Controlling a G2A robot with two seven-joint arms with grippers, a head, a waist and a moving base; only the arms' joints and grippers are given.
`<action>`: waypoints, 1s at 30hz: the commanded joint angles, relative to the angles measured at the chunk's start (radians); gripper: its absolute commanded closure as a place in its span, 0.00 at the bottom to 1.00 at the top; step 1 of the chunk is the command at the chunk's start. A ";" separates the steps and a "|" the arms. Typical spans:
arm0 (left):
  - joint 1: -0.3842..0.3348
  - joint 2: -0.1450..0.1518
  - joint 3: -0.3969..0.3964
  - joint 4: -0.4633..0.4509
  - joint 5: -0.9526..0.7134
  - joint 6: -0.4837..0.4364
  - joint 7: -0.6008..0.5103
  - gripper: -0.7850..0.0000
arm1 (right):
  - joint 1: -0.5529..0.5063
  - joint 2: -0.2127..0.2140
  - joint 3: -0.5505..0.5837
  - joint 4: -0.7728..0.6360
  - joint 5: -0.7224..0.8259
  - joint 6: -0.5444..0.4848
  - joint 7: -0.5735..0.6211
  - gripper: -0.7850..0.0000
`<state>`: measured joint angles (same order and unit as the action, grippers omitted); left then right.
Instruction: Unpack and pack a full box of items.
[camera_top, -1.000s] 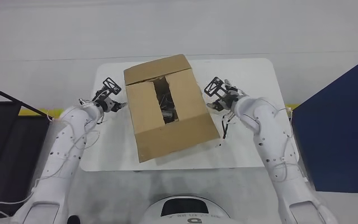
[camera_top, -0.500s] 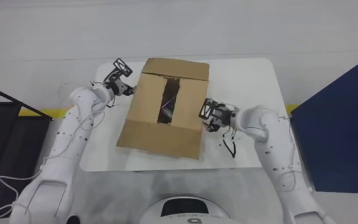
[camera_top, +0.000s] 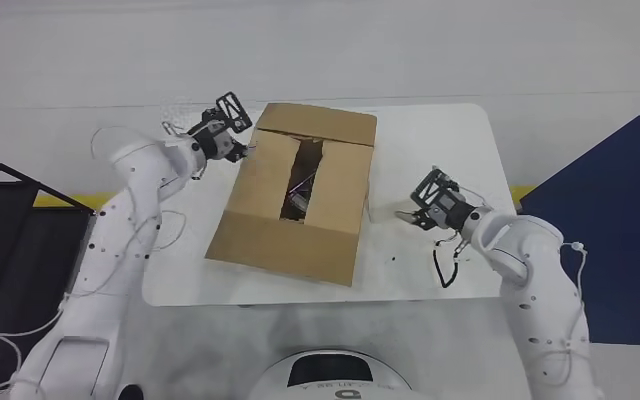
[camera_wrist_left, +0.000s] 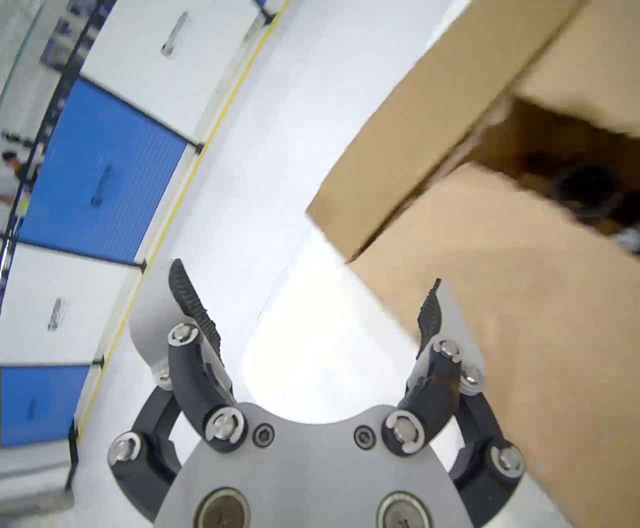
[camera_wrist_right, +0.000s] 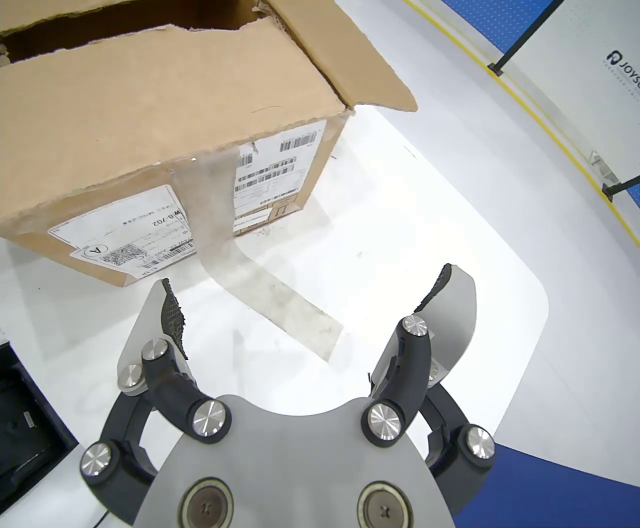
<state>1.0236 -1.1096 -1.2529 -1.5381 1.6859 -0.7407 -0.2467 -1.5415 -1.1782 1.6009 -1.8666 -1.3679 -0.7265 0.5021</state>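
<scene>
Flaps (camera_top: 256, 192) of the box (camera_top: 290, 252) hide most items (camera_top: 297, 201).

Left hand (camera_wrist_left: 305, 285) wide open, ribbed fingers (camera_wrist_left: 192, 305) spread, nothing between them. Left arm (camera_top: 120, 230) stretched forward, elbow bowed outward, wrist turned inward so the hand points toward the right arm's side. Right hand (camera_wrist_right: 307, 282) also wide open and empty, pads (camera_wrist_right: 172, 310) facing each other across a broad gap. Right arm (camera_top: 530, 270) bent at the elbow, forearm angled inward and forward, hand aimed at the left arm's side. Black cable (camera_top: 445, 265) loops down behind the right wrist. The two hands are well apart.
</scene>
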 joint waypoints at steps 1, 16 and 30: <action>0.012 0.000 0.043 -0.043 0.024 -0.060 -0.009 0.00 | -0.006 0.002 0.004 0.010 -0.007 0.001 -0.022 0.00; -0.058 -0.059 0.310 -0.028 -0.046 -0.055 -0.068 0.00 | -0.025 0.013 -0.005 0.080 -0.045 0.061 -0.127 0.00; -0.196 -0.126 0.471 -0.134 -0.054 0.105 -0.065 0.00 | -0.285 0.041 0.273 0.085 0.035 -0.130 -0.735 0.00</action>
<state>0.8415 -1.2276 -0.8061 -1.6798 1.6262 -0.6483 -0.3098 -1.7991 -1.1375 1.8430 -1.7922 -1.3393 -0.8496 -0.1315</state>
